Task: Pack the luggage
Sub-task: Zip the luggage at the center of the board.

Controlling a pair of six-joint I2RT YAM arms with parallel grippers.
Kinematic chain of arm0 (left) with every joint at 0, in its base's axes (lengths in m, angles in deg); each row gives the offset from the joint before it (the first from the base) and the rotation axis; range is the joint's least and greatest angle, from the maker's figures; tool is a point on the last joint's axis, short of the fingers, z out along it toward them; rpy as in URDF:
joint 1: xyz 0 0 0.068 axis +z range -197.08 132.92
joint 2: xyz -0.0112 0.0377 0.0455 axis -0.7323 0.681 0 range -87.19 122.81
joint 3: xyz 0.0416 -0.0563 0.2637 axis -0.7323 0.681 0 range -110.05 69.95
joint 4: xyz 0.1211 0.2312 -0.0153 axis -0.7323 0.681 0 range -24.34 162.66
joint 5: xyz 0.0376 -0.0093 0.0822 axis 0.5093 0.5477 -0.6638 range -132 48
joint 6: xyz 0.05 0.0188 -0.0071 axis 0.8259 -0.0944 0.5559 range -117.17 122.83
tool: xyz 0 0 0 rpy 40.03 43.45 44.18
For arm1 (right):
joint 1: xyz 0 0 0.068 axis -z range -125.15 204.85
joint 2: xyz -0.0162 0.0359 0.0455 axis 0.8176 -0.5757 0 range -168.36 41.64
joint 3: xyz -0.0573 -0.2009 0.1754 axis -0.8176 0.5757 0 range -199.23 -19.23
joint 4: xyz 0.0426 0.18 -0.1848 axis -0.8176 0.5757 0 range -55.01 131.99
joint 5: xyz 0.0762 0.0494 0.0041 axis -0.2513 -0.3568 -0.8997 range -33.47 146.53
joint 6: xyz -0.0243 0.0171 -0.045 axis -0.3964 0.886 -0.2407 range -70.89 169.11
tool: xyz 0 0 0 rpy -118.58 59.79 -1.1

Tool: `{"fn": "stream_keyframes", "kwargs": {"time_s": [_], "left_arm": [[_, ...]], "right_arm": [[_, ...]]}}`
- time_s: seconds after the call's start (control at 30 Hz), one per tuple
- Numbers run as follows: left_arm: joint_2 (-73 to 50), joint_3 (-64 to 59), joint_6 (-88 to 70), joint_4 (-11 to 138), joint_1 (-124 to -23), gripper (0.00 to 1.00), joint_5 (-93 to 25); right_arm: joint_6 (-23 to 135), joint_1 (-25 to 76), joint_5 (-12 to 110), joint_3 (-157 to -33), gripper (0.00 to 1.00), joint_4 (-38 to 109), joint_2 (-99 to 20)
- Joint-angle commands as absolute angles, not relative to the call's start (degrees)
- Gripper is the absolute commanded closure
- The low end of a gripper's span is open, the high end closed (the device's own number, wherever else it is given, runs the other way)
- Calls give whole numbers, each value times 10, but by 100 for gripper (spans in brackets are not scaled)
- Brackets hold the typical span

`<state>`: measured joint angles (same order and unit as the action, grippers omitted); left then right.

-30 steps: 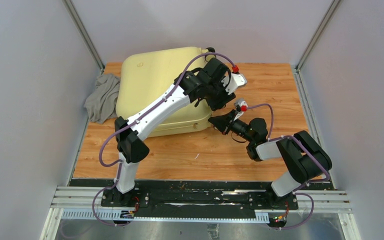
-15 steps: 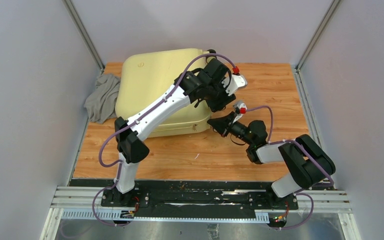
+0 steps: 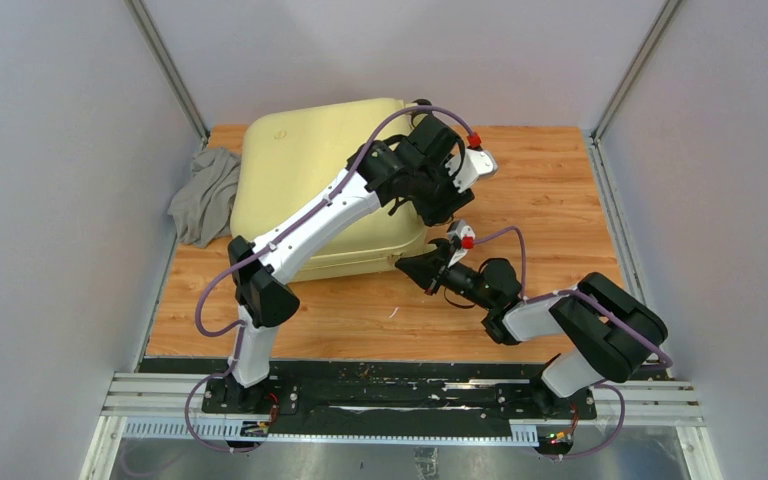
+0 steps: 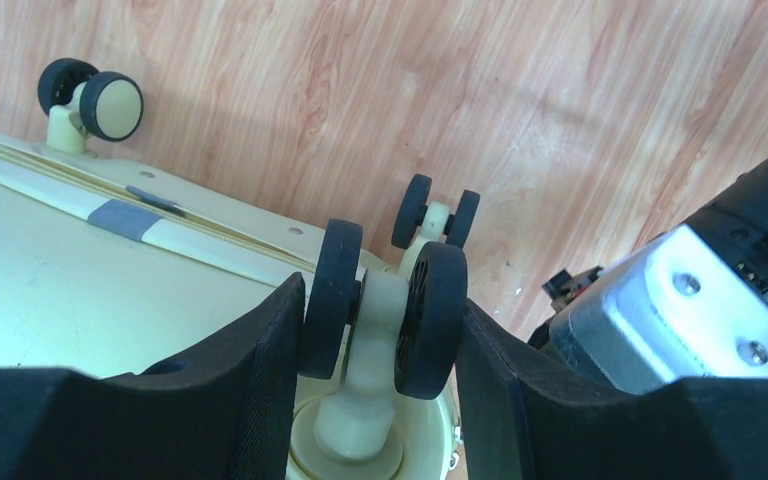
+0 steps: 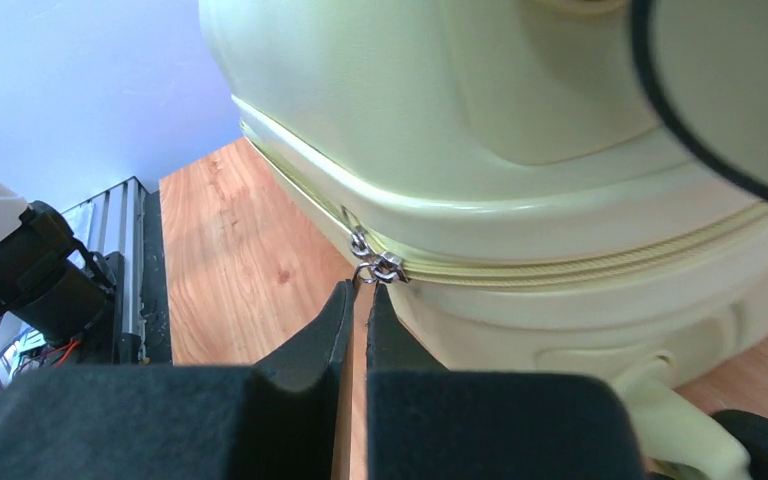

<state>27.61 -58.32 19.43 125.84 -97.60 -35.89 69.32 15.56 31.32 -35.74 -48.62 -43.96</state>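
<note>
The right end effector (image 5: 359,290) is fully closed, pinching the metal zipper pull (image 5: 378,266) at its very tips. With so little metal held, the pull could slip free as the zip rounds the curved corner, where the teeth may also bind.

The left end effector (image 4: 380,302) stands half open, clamped on a wheel (image 4: 338,290) to brace the luggage (image 3: 300,160). The luggage lies shut and flat on the far left of the tabletop (image 3: 550,200). That wheel sits on a caster, so a hard pull might swivel the luggage in the grip.

A grey cloth (image 3: 205,195) lies outside the luggage, by its left edge, and risks going unpacked.
</note>
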Motion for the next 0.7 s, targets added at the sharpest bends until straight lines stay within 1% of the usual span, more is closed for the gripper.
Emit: {"fn": "stream_keyframes", "kwargs": {"time_s": [0.0, 0.2, 0.23, 0.3, 0.33, 0.37, 0.4, 0.43, 0.53, 0.57, 0.67], "left_arm": [[246, -671, 148, 1092, -985, 100, -355], [230, -649, 150, 1093, -990, 100, -349], [226, -642, 152, 1093, -990, 100, -348], [216, -622, 159, 1093, -990, 100, -343], [211, -612, 161, 1094, -990, 97, -339], [208, -602, 162, 1095, -990, 83, -333], [206, -595, 163, 1099, -990, 61, -323], [206, -592, 163, 1105, -990, 43, -314], [210, -598, 165, 1133, -990, 9, -292], [211, -602, 168, 1151, -990, 1, -290], [203, -603, 180, 1188, -980, 0, -292]], "right_arm": [[694, 118, 303, -349, 100, -509, -444], [692, 125, 330, -346, 100, -514, -450], [695, 127, 338, -342, 94, -513, -445], [697, 134, 370, -326, 76, -500, -424], [698, 138, 388, -312, 68, -488, -408], [698, 143, 411, -302, 59, -470, -388], [701, 145, 435, -291, 51, -447, -356], [700, 148, 456, -284, 46, -415, -330], [686, 152, 489, -282, 38, -290, -244], [682, 151, 501, -285, 35, -227, -215], [682, 159, 530, -281, 27, -130, -136]]}}
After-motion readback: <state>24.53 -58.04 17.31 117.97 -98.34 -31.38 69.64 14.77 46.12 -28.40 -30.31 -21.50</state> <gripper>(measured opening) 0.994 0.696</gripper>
